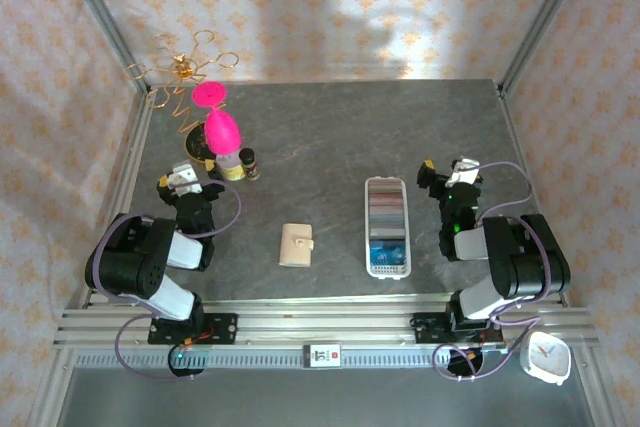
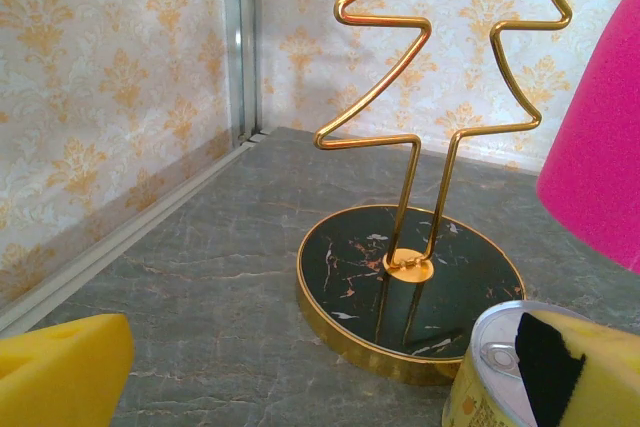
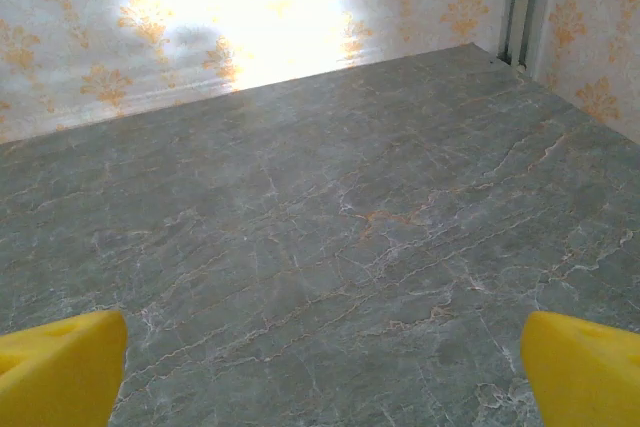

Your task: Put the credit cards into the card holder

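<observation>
The tan card holder lies closed on the grey table, front centre, between the two arms. The credit cards lie in a row inside a long white tray to its right, grey and pinkish ones toward the back and a blue one at the front. My left gripper rests at the left, well apart from the holder; its yellow fingers stand wide open with nothing between them. My right gripper sits just right of the tray, and its fingers are also open over bare table.
A gold wire tree stand on a dark round base stands close ahead of the left gripper, with a yellow can by the right finger. A pink goblet and a small dark bottle stand back left. A white clock sits off the table.
</observation>
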